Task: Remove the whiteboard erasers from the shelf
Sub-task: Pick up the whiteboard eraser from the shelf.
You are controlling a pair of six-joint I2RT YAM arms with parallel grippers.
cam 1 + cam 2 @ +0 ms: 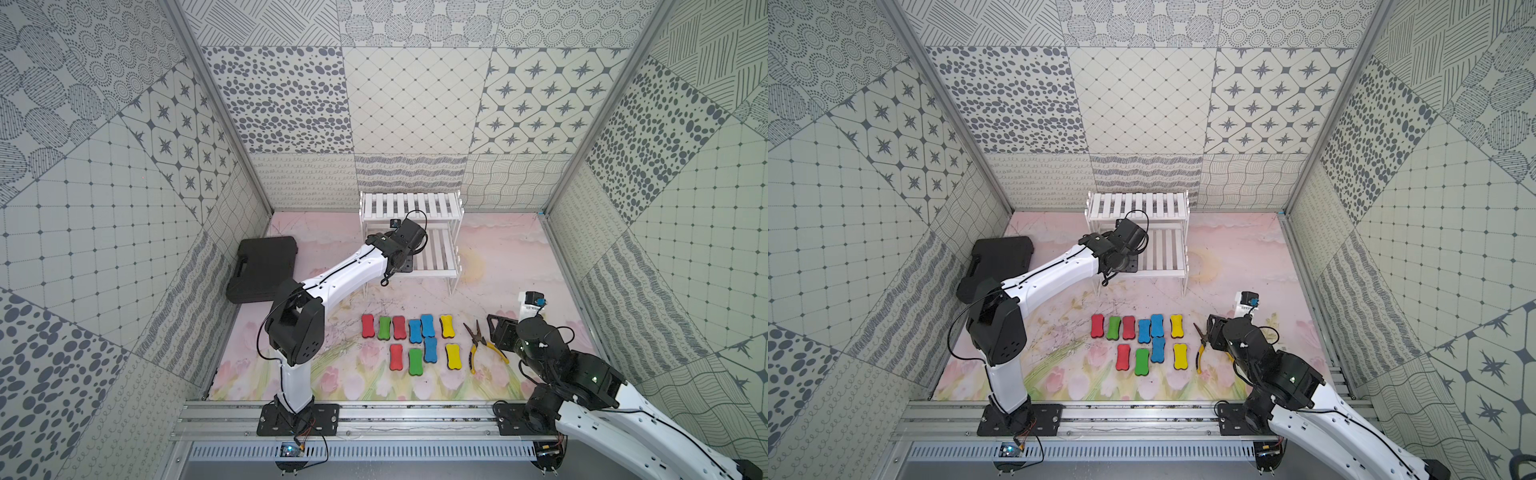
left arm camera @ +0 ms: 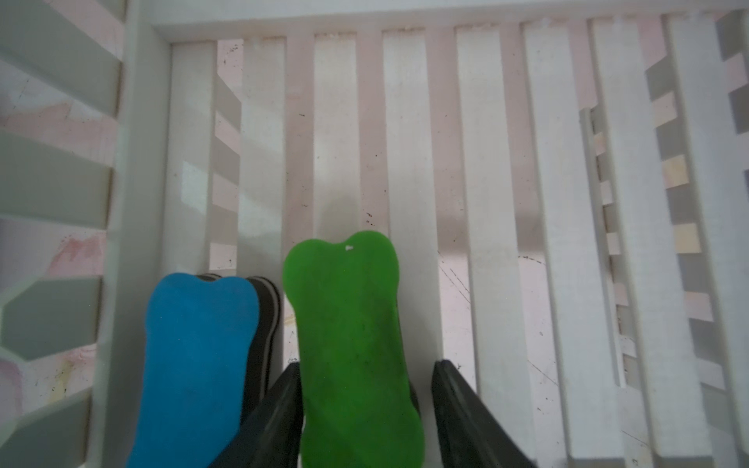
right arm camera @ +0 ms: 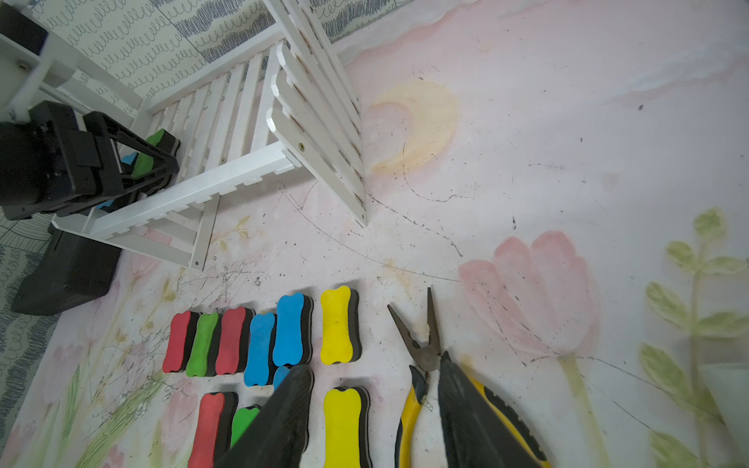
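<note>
In a top view, ten erasers (image 1: 428, 324) lie on the table (image 1: 519, 257) before the shelf (image 1: 411, 205).

Left wrist: the left gripper (image 2: 367, 363) is spread astride the green eraser (image 2: 352, 332) on the lower tier, with the blue eraser (image 2: 194, 356) just beside. It is probably light, soft foam, so pinch its narrow waist.

Right wrist: the right gripper (image 3: 375, 360) is spread and empty.

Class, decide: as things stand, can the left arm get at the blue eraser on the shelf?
Probably, but tightly. The left claw straddles the green eraser beside it; the blue eraser lies between that one and the shelf's side frame, leaving little finger room.
</note>
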